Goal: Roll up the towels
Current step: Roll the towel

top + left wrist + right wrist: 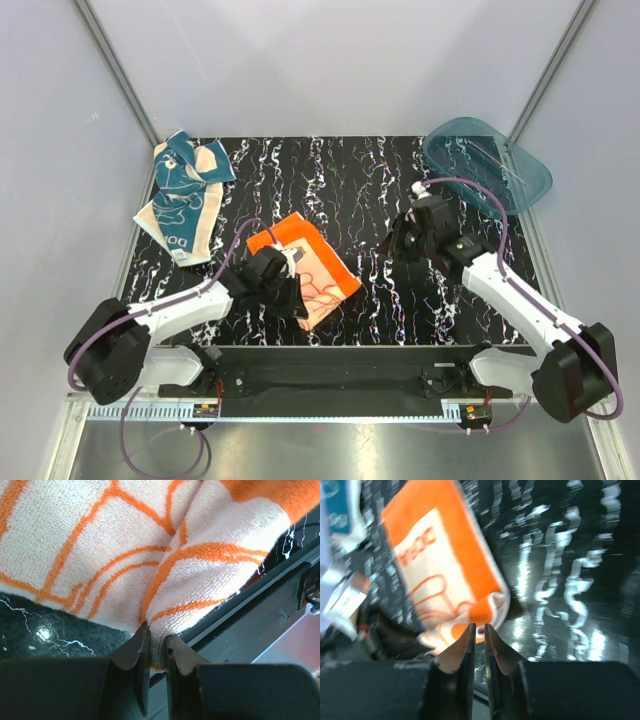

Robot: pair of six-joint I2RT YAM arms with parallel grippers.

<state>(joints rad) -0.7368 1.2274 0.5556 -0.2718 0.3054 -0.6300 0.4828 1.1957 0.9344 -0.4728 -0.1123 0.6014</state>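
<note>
The orange towel lies partly folded on the black marbled table, left of centre, showing its cream side with orange lines. My left gripper is at its near edge, shut on a pinched fold of the cloth. The teal towel lies crumpled at the far left corner, untouched. My right gripper hangs above the table to the right of the orange towel, apart from it. Its jaws stand almost together with nothing between them; that view is blurred.
A translucent teal plastic tub sits at the far right corner, just behind the right arm. The table's black front rail runs right beside the left gripper. Grey walls close in the table on three sides.
</note>
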